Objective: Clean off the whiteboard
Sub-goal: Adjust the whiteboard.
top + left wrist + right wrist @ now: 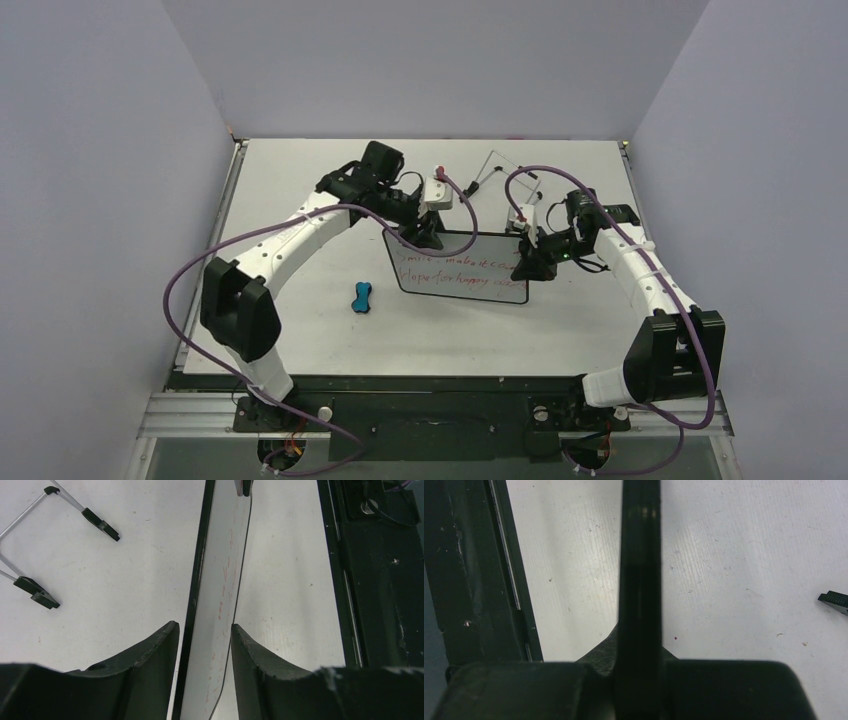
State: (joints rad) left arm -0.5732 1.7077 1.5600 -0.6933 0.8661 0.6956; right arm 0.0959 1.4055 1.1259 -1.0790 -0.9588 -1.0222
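We can make out red handwriting, two lines across the whiteboard (462, 272). It is small but mostly readable for us, and the left wrist view shows just faint red strokes.

Even bright light, soft shadows, whiteboard (639, 580) edge blurred dark close-up

The top view looks steeply down from high at the 6 o'clock side (fixed, distant), covering the whole counter (300, 340). Each wrist view hangs close over that counter, looking along the whiteboard (220, 580), which the top view shares.
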